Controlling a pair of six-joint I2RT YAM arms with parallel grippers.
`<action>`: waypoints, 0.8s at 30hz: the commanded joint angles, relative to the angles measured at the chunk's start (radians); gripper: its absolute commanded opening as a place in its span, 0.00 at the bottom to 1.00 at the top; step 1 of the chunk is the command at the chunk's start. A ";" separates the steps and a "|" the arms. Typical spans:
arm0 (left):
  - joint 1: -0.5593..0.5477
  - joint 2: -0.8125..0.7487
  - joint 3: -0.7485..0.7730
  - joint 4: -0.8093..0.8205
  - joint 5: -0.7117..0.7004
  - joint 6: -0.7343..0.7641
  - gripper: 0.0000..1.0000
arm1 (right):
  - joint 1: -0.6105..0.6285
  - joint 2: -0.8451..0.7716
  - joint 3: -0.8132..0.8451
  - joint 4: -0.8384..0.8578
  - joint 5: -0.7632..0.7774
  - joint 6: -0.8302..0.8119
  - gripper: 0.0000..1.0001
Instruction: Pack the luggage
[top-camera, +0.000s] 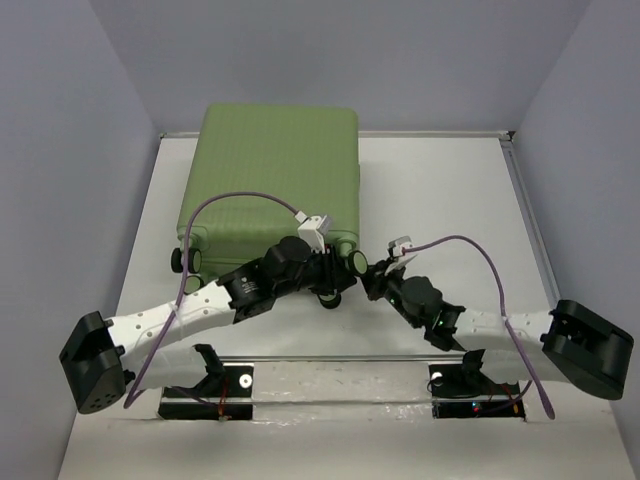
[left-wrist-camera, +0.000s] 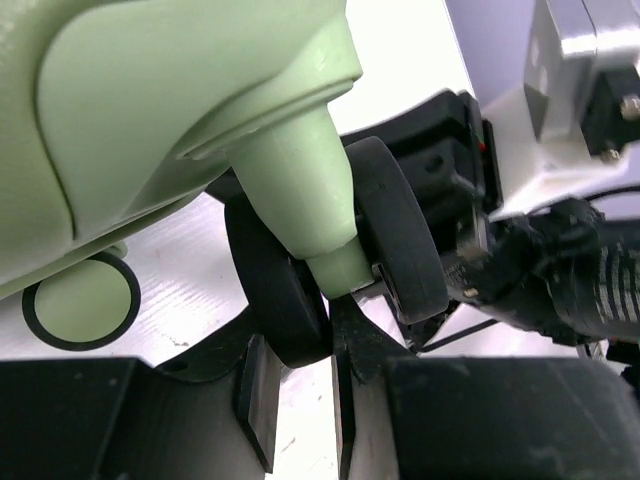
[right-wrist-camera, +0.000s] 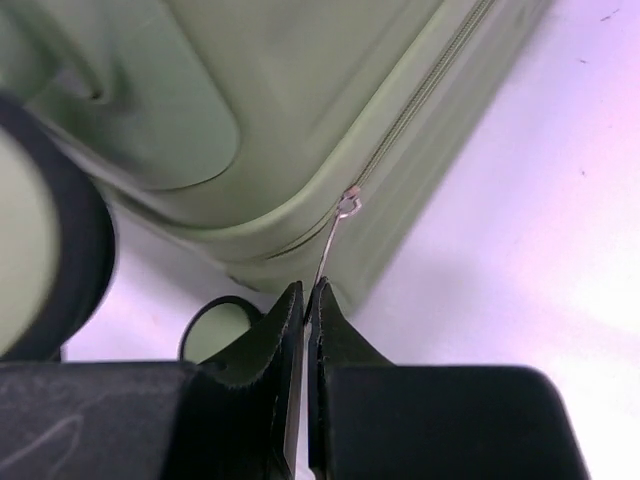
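Observation:
The luggage (top-camera: 275, 170) lies flat and closed at the back left of the table, ribbed shell up. My left gripper (top-camera: 333, 290) is at its near right corner. In the left wrist view its jaws (left-wrist-camera: 300, 385) are shut on one black disc of a caster wheel (left-wrist-camera: 275, 290) below the green wheel stem (left-wrist-camera: 300, 190). My right gripper (top-camera: 374, 276) is beside the same corner. In the right wrist view it (right-wrist-camera: 307, 292) is shut on the thin metal zipper pull (right-wrist-camera: 330, 245), which hangs from the slider (right-wrist-camera: 347, 205) at the shell's rounded corner (right-wrist-camera: 250, 100).
Grey walls close in the white table (top-camera: 450, 200) at the left, back and right. Other black-and-green wheels stick out at the suitcase's near left corner (top-camera: 183, 260). The right arm (left-wrist-camera: 560, 280) is close beside my left gripper. The arm bases (top-camera: 230, 385) sit at the near edge.

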 joint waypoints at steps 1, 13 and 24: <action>0.084 -0.045 0.161 0.381 -0.166 0.102 0.06 | 0.305 -0.042 -0.031 -0.199 -0.174 0.136 0.07; 0.117 0.044 0.257 0.381 -0.080 0.120 0.06 | 0.724 0.217 0.227 -0.222 0.099 0.177 0.07; 0.117 -0.044 0.161 0.342 -0.120 0.082 0.10 | 0.470 -0.057 0.025 -0.184 0.127 0.135 0.07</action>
